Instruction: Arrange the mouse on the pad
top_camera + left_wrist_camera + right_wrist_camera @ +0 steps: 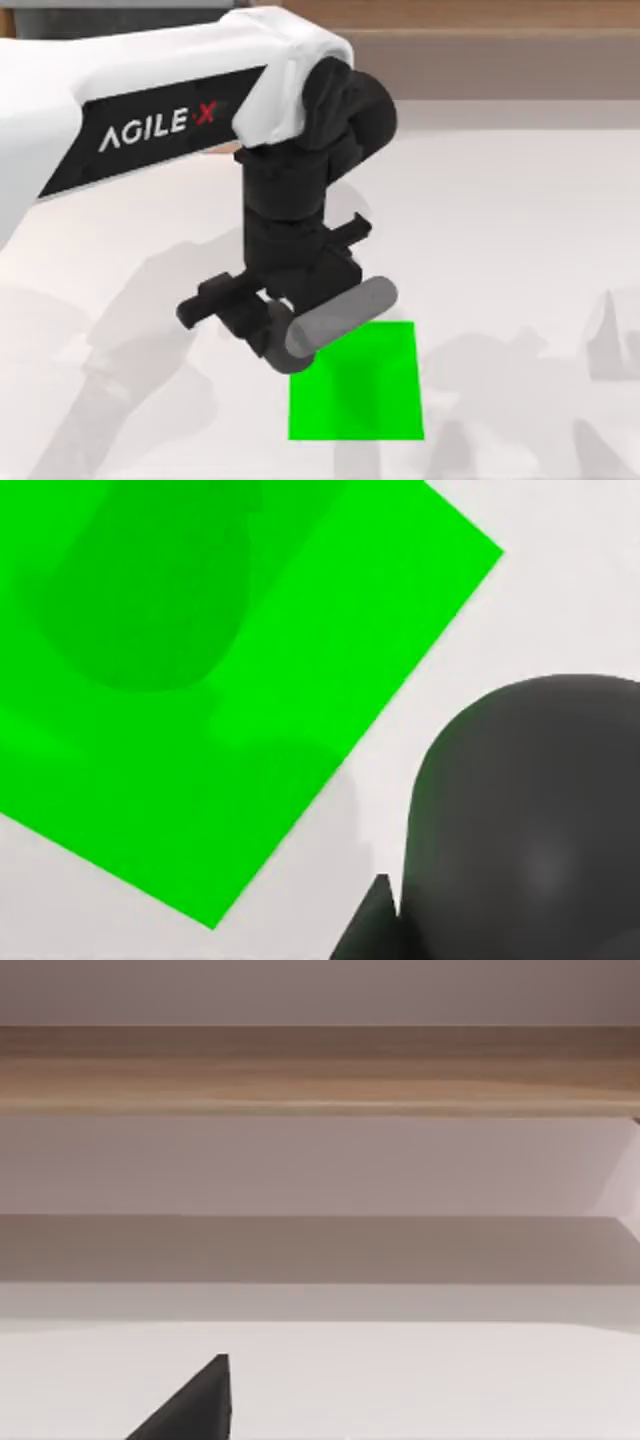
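Note:
The pad [356,382] is a flat bright green square lying on the white table, right of centre toward the front. My left gripper [272,340] hangs over the pad's far left corner, shut on the mouse [530,820]. The mouse is a dark grey rounded body that looms close in the left wrist view, beside one black finger [375,920]. It is held above the table, just off the edge of the pad [220,680], and a soft shadow falls on the green. My right gripper [205,1400] is parked away from the pad, facing the back wall.
A wooden rail [320,1065] runs along the back of the table. White tabletop [520,250] lies around the pad on all sides. My left arm [150,120] reaches in from the far left.

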